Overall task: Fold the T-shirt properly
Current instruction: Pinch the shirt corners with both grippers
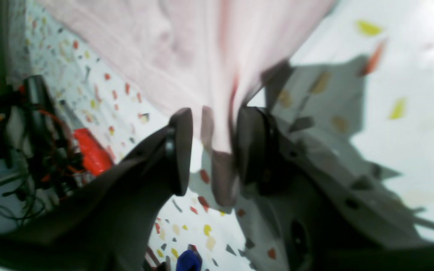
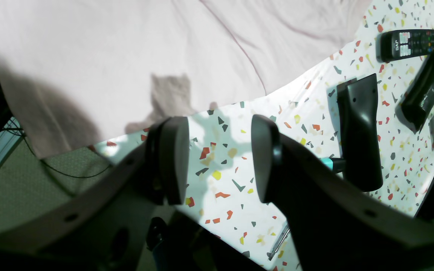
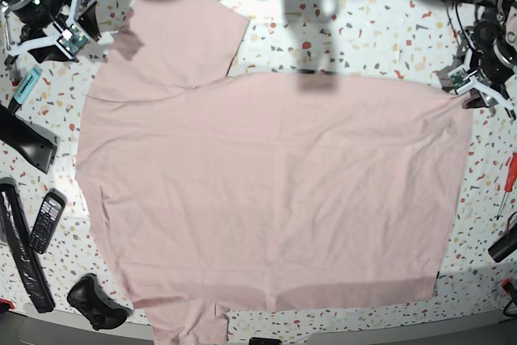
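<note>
While base hides it, left pincer [image 1: 211, 150] grips T-shirt [image 1: 187, 52].

The T-shirt [image 3: 266, 191] was spread flat across the table [image 3: 363, 34]; a remote [image 3: 46, 221] and game controller [image 3: 97, 300] were placed left of it.

One T-shirt [image 3: 266, 191], one remote control [image 3: 46, 220], one game controller [image 3: 95, 300], one red screwdriver [image 3: 508, 180].

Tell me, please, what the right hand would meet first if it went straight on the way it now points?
Probably the T-shirt. The right hand is open over bare table, and the shirt's edge lies just ahead of its fingertips, though depth is hard to judge.
</note>
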